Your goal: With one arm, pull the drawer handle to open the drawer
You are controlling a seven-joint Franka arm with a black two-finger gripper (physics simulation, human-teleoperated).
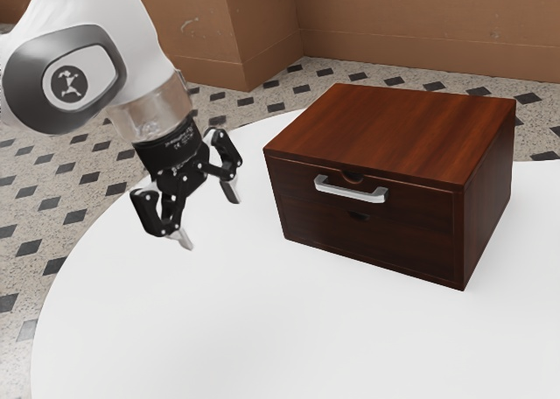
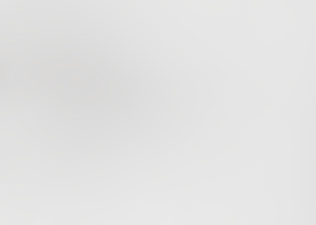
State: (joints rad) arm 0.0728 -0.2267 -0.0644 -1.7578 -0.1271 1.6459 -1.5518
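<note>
**Gripper**. Black, two-fingered, carried on the white arm, which is brought in from ten o'clock in the exterior view. The fingers are spread wide and nothing is held between them. The tips are angled down over the table. In the wrist view, plain white tabletop is recorded beneath the hand.

**Cabinet**. Dark wood, set on the round white table at three o'clock of the gripper and well apart from it.

**Drawer**. The upper front of the cabinet. It is seen flush with the frame and is judged shut.

**Handle**. A silver bar, mounted level across the drawer front and touched by nothing.

**Step in hand.** Judged to be the approach. No grasp is made and no pull is begun.

**Next move.** The hand is to be carried toward three o'clock and turned to face the drawer front. The bar is to be taken between the fingers from above and below. The pull is then to be drawn straight out along the drawer's travel, toward about eight o'clock.
</note>
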